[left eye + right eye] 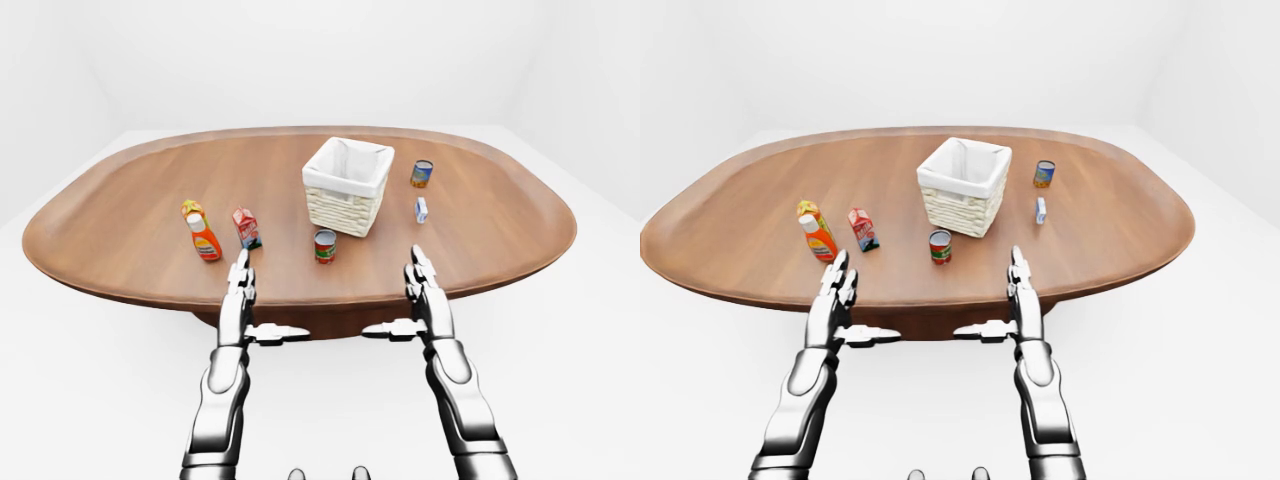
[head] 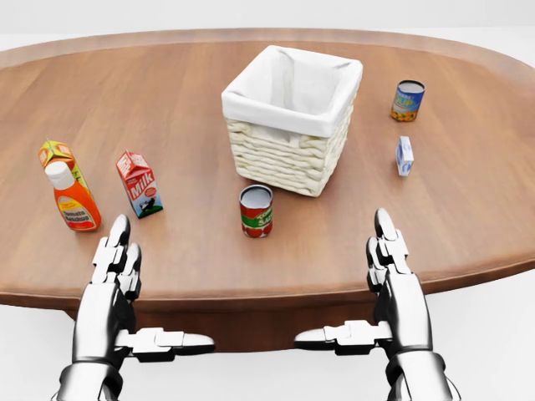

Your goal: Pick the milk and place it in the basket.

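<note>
A red and white milk carton (image 2: pixel 139 184) stands upright on the oval wooden table (image 2: pixel 192 251), left of the white-lined wicker basket (image 2: pixel 292 121). My left hand (image 2: pixel 125 288) hovers open over the table's near edge, just below the carton and apart from it. At the lower right of the head view my right hand (image 2: pixel 376 284) is held open the same way, thumb pointing inward. Neither hand holds anything.
An orange bottle (image 2: pixel 73 197) and a small orange carton (image 2: pixel 57 155) stand left of the milk. A red can (image 2: pixel 256 210) sits just below the basket. A blue and yellow can (image 2: pixel 407 100) and a small blue carton (image 2: pixel 404 155) are right of it.
</note>
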